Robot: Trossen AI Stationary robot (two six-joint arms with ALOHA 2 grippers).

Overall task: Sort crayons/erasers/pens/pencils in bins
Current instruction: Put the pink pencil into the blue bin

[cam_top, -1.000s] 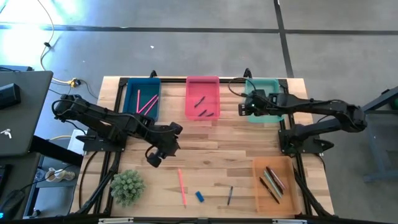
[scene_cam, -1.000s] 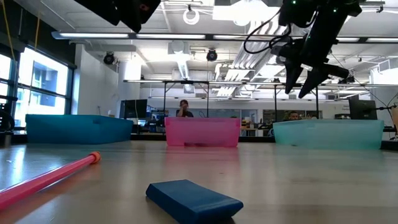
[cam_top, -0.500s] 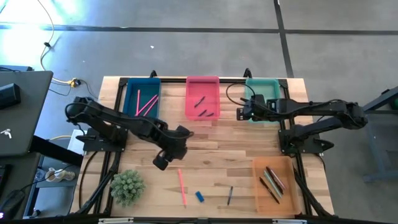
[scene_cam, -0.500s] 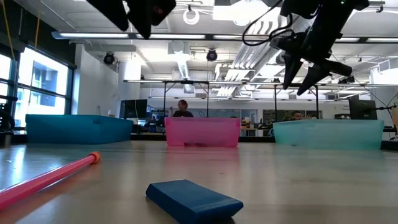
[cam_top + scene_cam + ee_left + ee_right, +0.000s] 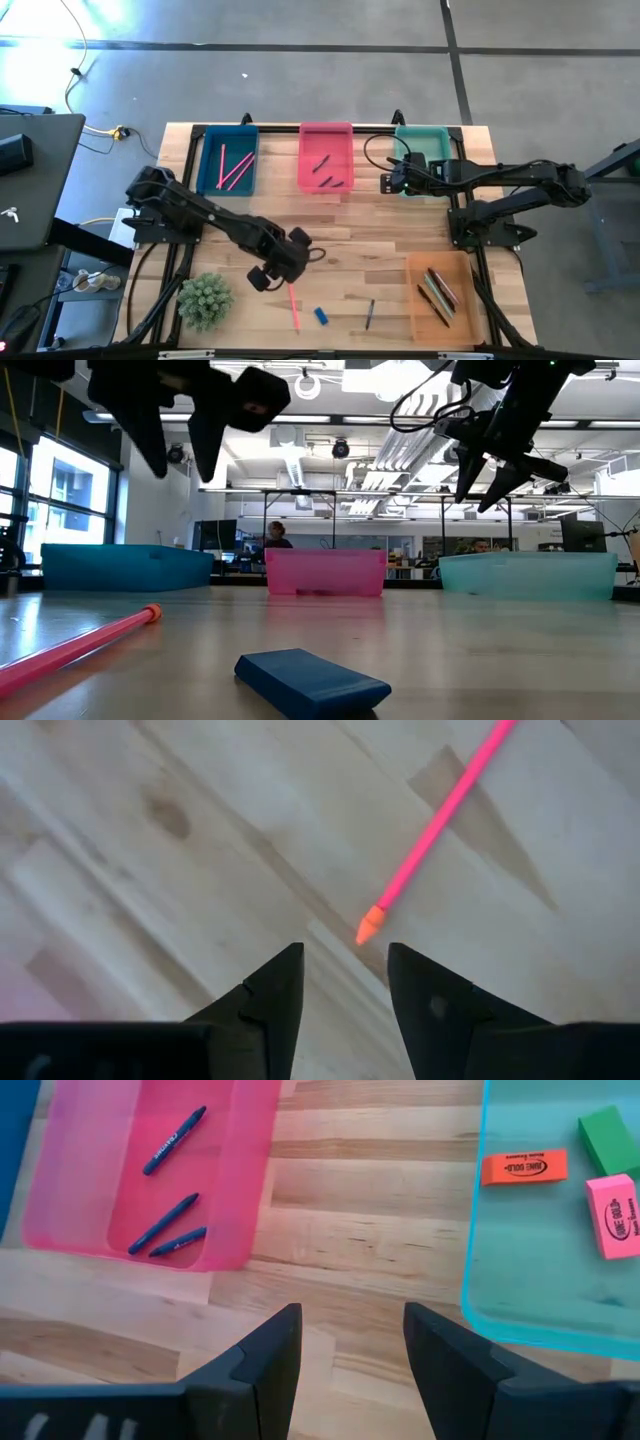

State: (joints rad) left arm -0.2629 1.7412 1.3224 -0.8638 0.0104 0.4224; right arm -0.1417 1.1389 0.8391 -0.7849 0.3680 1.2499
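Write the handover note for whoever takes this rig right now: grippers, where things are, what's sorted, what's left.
Left gripper: open, empty, above the tip of the loose pink pencil at the table's front.
Right gripper: open, empty, over bare wood between the pink bin and the teal bin.
Done: two pink pencils in the dark blue bin; three dark crayons in the pink bin; orange, pink and green erasers in the teal bin; several sticks in the orange bin.
Left on the table: the pink pencil, a blue eraser, a dark stick.
A small plant stands at the front left.
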